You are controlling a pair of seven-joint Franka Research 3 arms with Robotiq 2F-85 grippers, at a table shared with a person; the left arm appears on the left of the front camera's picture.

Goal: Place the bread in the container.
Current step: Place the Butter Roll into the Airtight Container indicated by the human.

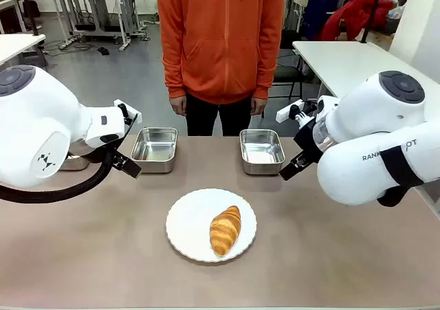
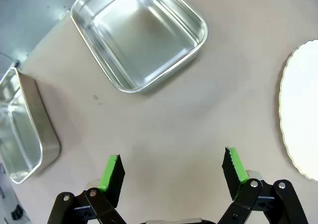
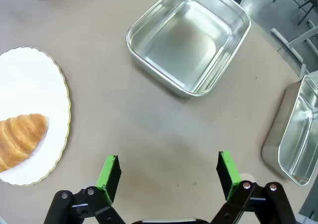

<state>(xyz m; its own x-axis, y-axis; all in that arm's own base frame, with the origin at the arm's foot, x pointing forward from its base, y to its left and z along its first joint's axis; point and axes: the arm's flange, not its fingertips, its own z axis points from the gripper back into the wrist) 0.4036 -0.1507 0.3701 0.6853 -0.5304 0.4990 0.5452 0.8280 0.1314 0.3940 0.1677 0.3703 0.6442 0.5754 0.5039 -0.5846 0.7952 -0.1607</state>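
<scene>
Bread (image 1: 225,231) on plate (image 1: 185,217), well apart from right claw (image 3: 166,167)

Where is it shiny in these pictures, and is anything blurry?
Front view: even light, croissant and plate sharp. Left wrist view: the steel pan gleams with pale reflections, a soft shadow along its side. Right wrist view: the white plate glares, nearly featureless; nothing blurry.

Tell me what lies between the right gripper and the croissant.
Right wrist view: bare table and a strip of white plate lie between the right gripper and the croissant.
</scene>
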